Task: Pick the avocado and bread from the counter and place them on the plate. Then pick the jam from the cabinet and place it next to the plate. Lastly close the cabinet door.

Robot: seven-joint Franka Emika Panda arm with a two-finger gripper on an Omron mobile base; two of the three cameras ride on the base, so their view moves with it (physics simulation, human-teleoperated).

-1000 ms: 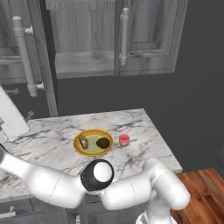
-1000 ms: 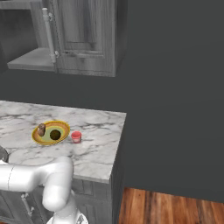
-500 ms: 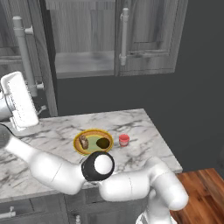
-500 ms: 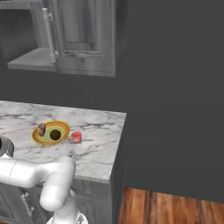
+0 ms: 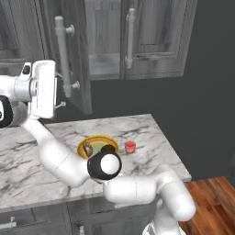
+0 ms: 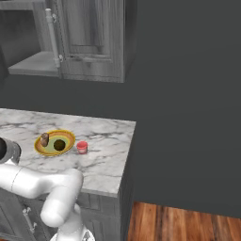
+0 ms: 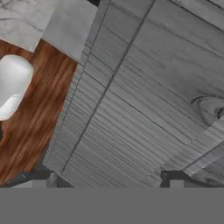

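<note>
In the left base view, the gripper (image 5: 58,92) is raised at the far left, right against the open cabinet door (image 5: 73,69); the hand view shows the two fingertips (image 7: 171,178) standing apart with the door's wood grain close in front. Below on the counter (image 5: 27,156) sits the plate (image 6: 54,142), holding the bread (image 6: 44,139) at its left and the avocado (image 6: 59,145) in its middle. The jam (image 5: 130,146) stands just beside the plate's right edge.
</note>
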